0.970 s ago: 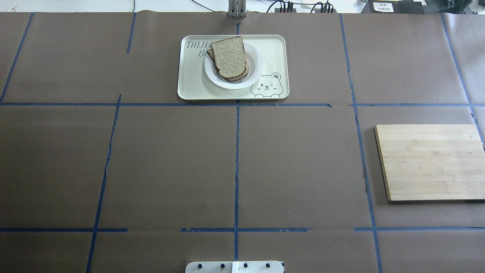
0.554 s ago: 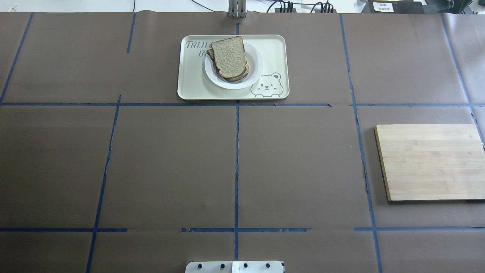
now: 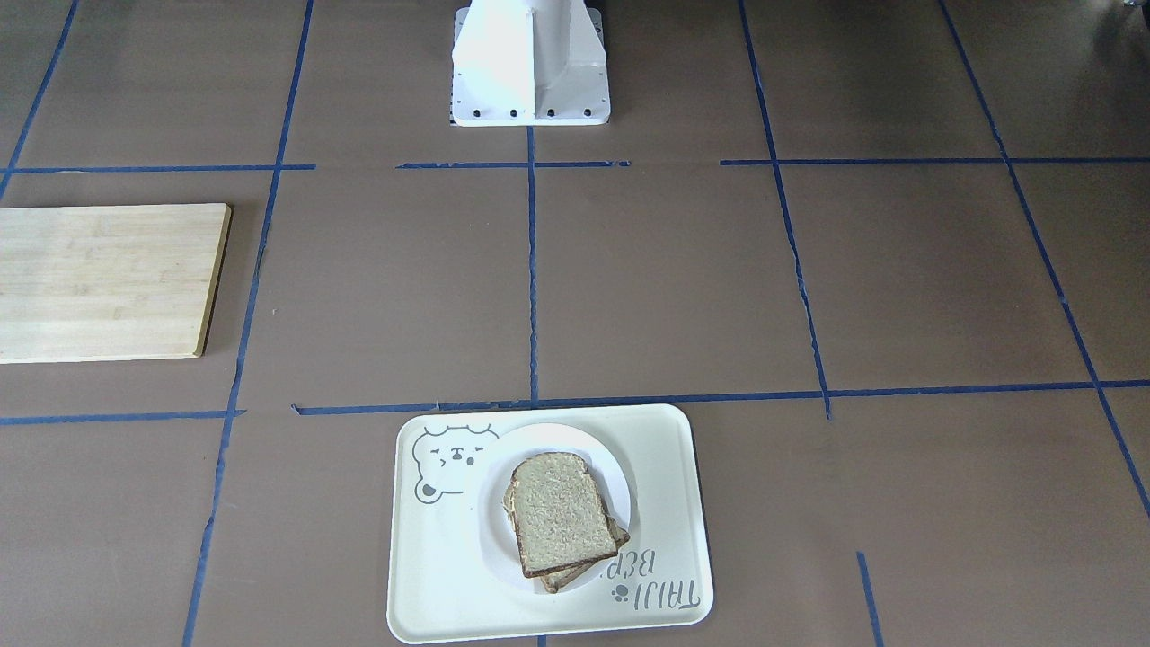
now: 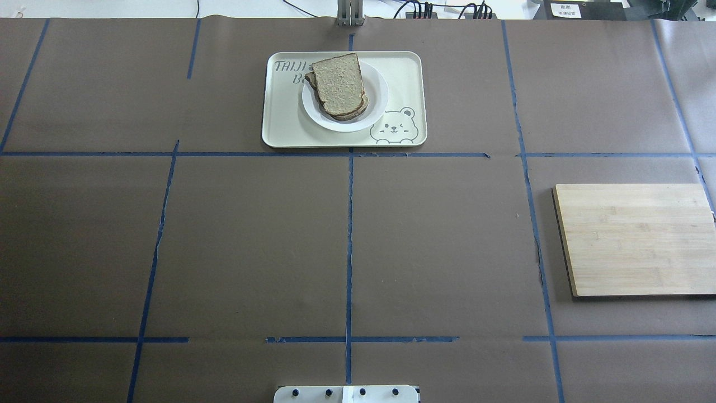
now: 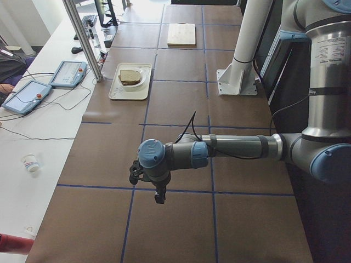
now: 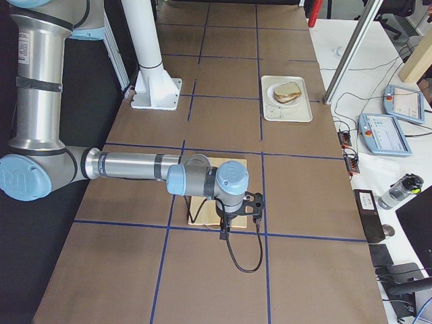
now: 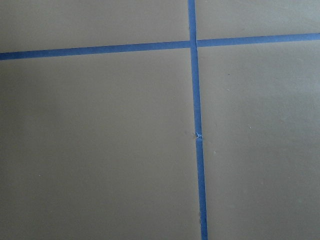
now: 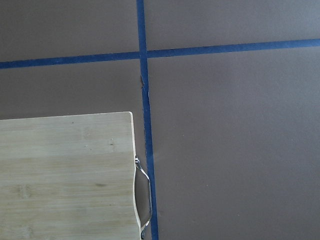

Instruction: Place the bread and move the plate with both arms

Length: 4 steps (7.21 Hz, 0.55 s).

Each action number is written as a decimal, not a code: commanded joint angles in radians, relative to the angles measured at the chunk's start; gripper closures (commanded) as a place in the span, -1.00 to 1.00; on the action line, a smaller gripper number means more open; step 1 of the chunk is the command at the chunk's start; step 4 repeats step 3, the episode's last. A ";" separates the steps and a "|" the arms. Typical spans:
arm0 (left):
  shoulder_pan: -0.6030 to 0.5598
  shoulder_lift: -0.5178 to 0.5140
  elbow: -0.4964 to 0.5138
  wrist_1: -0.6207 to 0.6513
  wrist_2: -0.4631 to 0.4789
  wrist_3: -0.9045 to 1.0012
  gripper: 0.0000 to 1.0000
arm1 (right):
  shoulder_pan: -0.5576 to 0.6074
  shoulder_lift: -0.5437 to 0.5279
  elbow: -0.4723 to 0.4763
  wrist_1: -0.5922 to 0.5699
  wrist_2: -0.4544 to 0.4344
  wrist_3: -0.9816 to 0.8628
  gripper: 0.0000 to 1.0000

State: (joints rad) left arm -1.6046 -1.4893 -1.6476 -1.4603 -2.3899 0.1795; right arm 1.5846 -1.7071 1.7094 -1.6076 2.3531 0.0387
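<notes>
A slice of bread [image 4: 338,84] lies on top of a second slice on the small white plate [image 4: 380,92]. The plate sits on a cream tray [image 4: 279,123] with a bear drawing, at the far middle of the table. The bread [image 3: 557,512] and plate [image 3: 539,445] also show in the front-facing view. Neither arm shows in the overhead view. My left gripper [image 5: 159,194] hangs over bare table far off to the left. My right gripper [image 6: 225,233] hangs beside the wooden board. I cannot tell whether either is open or shut.
A bamboo cutting board [image 4: 635,238] with a metal handle [image 8: 142,192] lies at the right. The white pedestal [image 3: 530,63] stands at the near middle edge. Blue tape lines cross the brown table cover. Operator pendants [image 5: 68,74] lie beyond the far edge.
</notes>
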 commanded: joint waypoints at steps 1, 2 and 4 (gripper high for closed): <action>0.000 0.000 0.002 0.000 0.000 0.000 -1.00 | 0.000 0.001 0.003 0.000 0.000 0.003 -1.00; 0.000 0.000 0.003 0.000 0.000 0.000 -1.00 | 0.000 0.001 0.001 0.000 0.000 0.004 -1.00; 0.000 0.000 0.003 0.000 0.000 0.000 -1.00 | 0.000 0.003 0.003 0.000 0.000 0.007 -1.00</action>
